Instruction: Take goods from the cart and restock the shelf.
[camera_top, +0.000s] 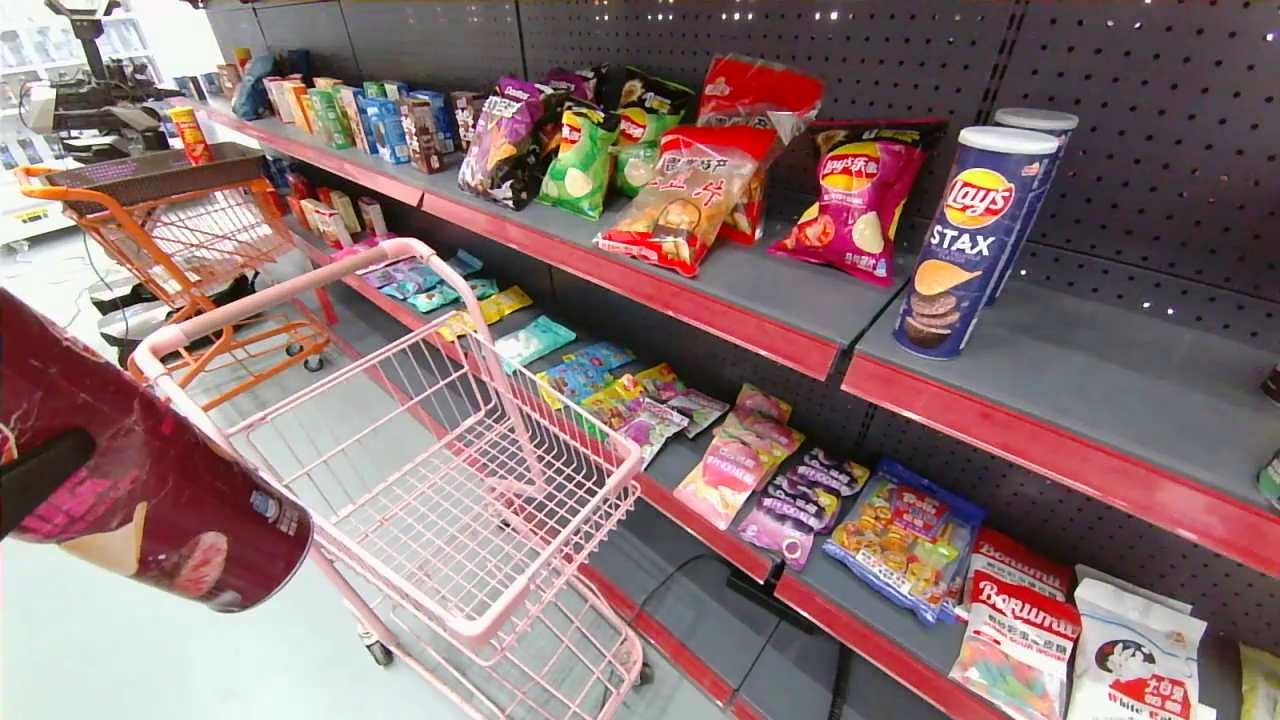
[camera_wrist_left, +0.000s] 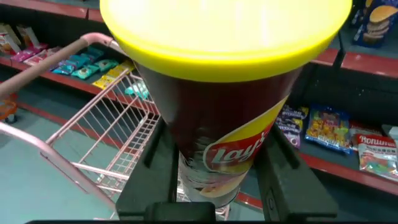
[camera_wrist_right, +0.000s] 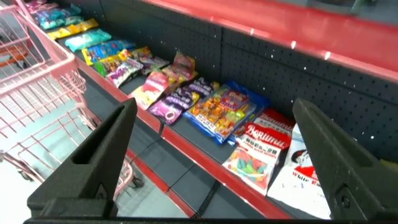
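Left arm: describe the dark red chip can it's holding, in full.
The dark red chip can is a tall tube with a glossy printed body showing a chip picture, and its yellow plastic-looking lid is on. The left pincer clamps its body from both sides; nothing else touches it. It hangs tilted beside the pink cart.
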